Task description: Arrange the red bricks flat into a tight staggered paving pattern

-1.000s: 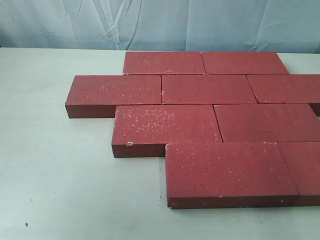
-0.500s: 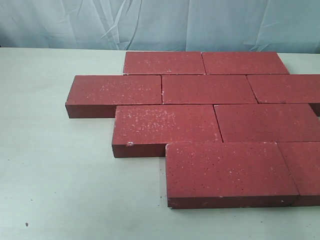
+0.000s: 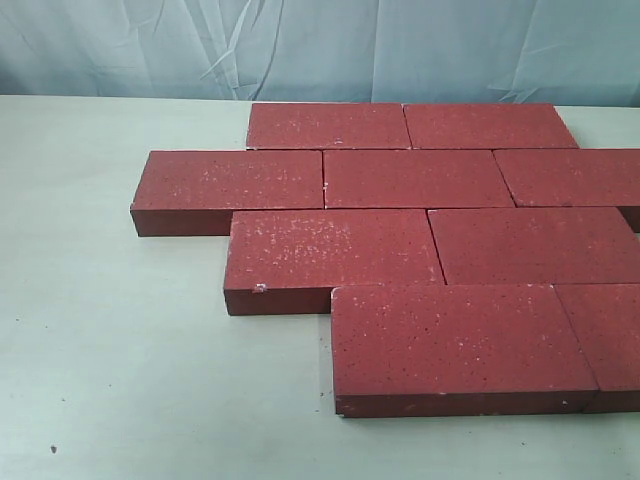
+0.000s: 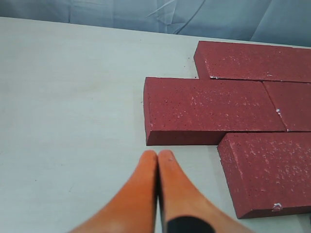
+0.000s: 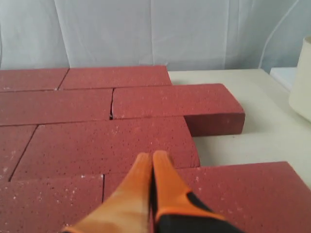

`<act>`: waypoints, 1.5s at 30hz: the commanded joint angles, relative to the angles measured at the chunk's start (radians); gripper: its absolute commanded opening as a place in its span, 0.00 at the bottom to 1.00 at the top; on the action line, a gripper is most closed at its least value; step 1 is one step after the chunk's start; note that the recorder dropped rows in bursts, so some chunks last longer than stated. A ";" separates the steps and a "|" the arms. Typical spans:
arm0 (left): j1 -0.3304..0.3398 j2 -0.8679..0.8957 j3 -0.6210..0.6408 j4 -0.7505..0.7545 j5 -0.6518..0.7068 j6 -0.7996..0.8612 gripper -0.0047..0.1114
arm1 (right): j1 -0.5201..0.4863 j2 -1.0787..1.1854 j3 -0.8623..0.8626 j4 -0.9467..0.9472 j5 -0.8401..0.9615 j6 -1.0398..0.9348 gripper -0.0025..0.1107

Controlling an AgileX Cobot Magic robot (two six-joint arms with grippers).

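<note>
A: Where are the red bricks (image 3: 418, 178)?
B: Flat on the counter (image 3: 100, 350), in tight staggered rows.
A: Handling?
B: Probably heavy, stiff, rough; push the side faces. Left hand (image 4: 158, 159) and right hand (image 5: 151, 158) are pressed together, empty.

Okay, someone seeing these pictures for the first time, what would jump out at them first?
The dark red bricks dominate: nine lying flat in four staggered rows on the pale table, filling the middle and right of the exterior view. Then the orange claws, both shut and empty: the left claw over bare table beside the bricks, the right claw above them.
</note>
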 commanded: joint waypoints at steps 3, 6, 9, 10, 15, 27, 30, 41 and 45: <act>0.005 -0.006 0.008 0.002 0.000 0.000 0.04 | 0.026 -0.008 0.019 0.003 -0.006 0.003 0.02; 0.005 -0.006 0.008 0.002 0.000 0.000 0.04 | 0.049 -0.008 0.019 0.000 -0.004 0.003 0.02; 0.005 -0.006 0.008 0.002 0.000 0.000 0.04 | 0.055 -0.008 0.019 0.000 0.013 0.003 0.02; 0.005 -0.006 0.008 0.002 0.000 0.000 0.04 | 0.055 -0.008 0.024 0.000 0.015 0.003 0.02; 0.005 -0.006 0.008 0.002 0.000 0.000 0.04 | 0.055 -0.008 0.040 0.000 0.002 0.003 0.02; 0.005 -0.006 0.008 0.002 0.000 0.000 0.04 | 0.055 -0.008 0.040 0.000 0.002 0.003 0.02; 0.005 -0.006 0.008 0.002 0.000 0.000 0.04 | 0.055 -0.008 0.040 0.000 0.002 0.003 0.02; 0.005 -0.006 0.008 0.002 0.000 0.000 0.04 | 0.055 -0.008 0.040 0.000 0.002 0.003 0.02; 0.005 -0.006 0.008 0.004 0.000 0.000 0.04 | 0.055 -0.008 0.040 0.000 0.002 0.003 0.02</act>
